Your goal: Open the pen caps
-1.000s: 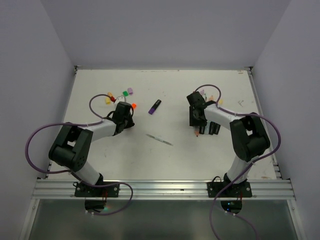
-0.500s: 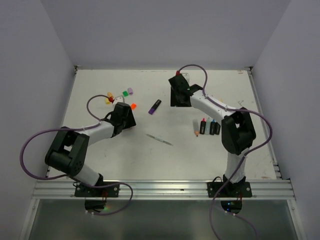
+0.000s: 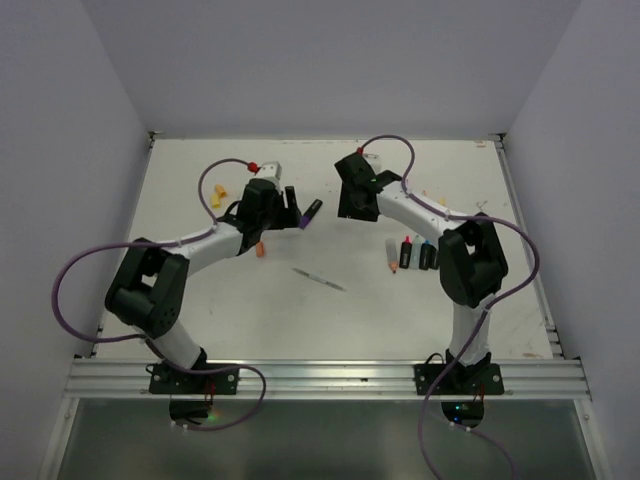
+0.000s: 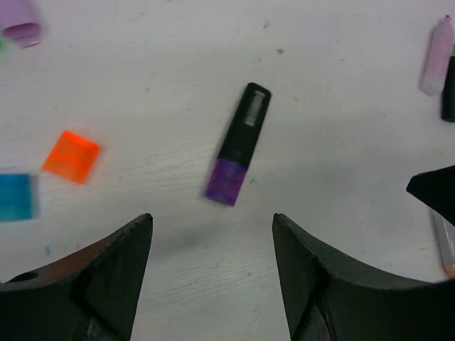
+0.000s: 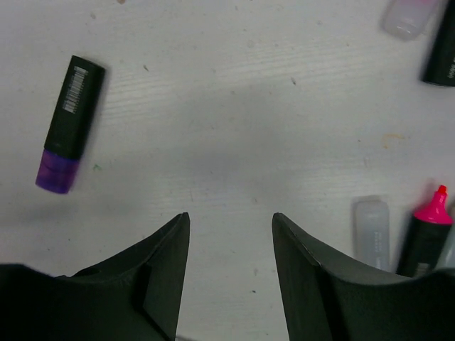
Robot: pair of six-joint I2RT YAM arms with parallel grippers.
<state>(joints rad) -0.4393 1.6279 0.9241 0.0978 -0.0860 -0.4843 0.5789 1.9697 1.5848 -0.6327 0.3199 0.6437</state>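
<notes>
Left hand [image 4: 211,222] and right hand [image 5: 231,220], both spread, empty, low beside the purple cap [image 4: 226,182].

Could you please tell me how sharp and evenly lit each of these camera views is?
Left wrist: smeared, the purple-capped highlighter, orange cap and blue cap all have soft, streaked edges. Right wrist: sharper, that highlighter's barcode stripes show, with a faint shadow on the table mid-frame. Top external: even, diffuse light, no glare.
</notes>
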